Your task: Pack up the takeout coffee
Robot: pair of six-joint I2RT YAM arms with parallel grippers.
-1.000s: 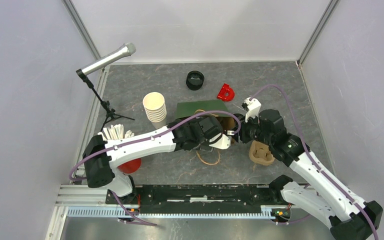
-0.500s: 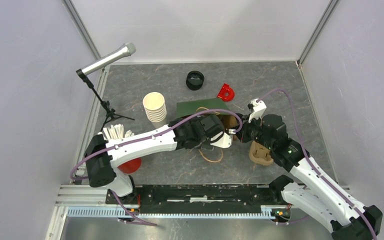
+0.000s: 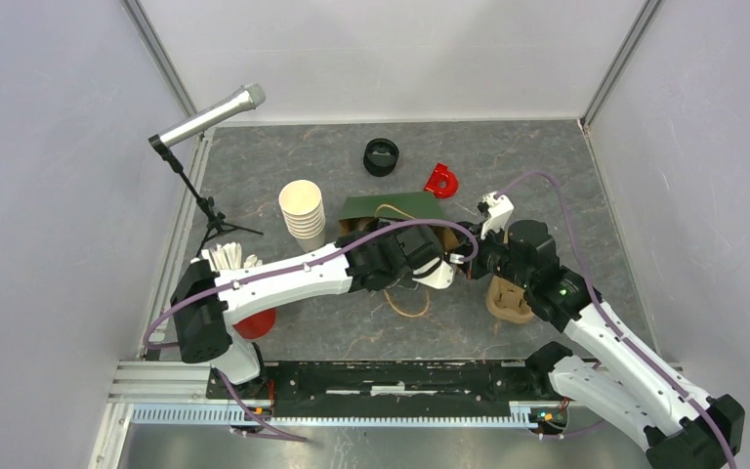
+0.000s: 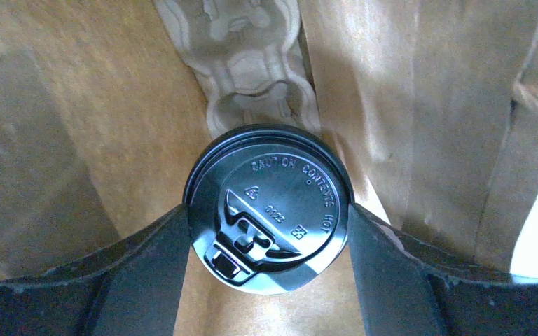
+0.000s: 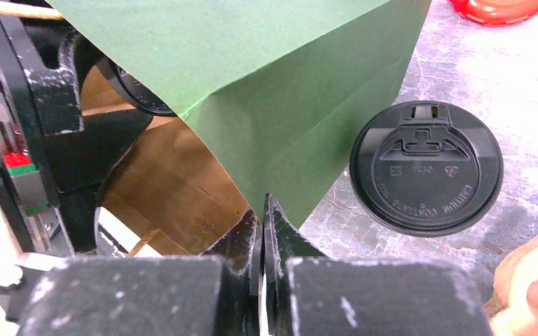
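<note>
Two takeout coffees are in view. The first coffee cup (image 4: 270,210) sits inside the green paper bag (image 5: 252,70), which lies on its side mid-table with its brown inner walls close around the cup. The left gripper (image 4: 266,234) reaches into the bag and holds this cup by its black lid, its fingers (image 4: 147,266) spread wide and touching the rim on both sides. Just beyond the cup, a moulded pulp carrier (image 4: 252,63) leans against the bag's inner wall. The second coffee cup (image 5: 426,168) stands outside on the grey table (image 3: 566,176), just beside the bag's green side wall and apart from both grippers. The right gripper (image 5: 263,224) is closed tight at the bag's mouth, and the green lip seems pinched between its fingertips. The bag's green flap hangs over the opening and hides most of the first cup from the right wrist camera, so only an arc of its lid peeps out. Another cardboard carrier (image 3: 510,299) lies under the right arm, near the second cup. A loop of bag handle (image 3: 408,309) rests on the table below the bag's mouth. Farther off are a stack of lidless cups (image 3: 302,210), a round black object (image 3: 381,156), a red piece (image 3: 440,180) and a microphone (image 3: 210,115) on a stand. The left arm stretches over a red cup (image 3: 252,322) of white sticks.
</note>
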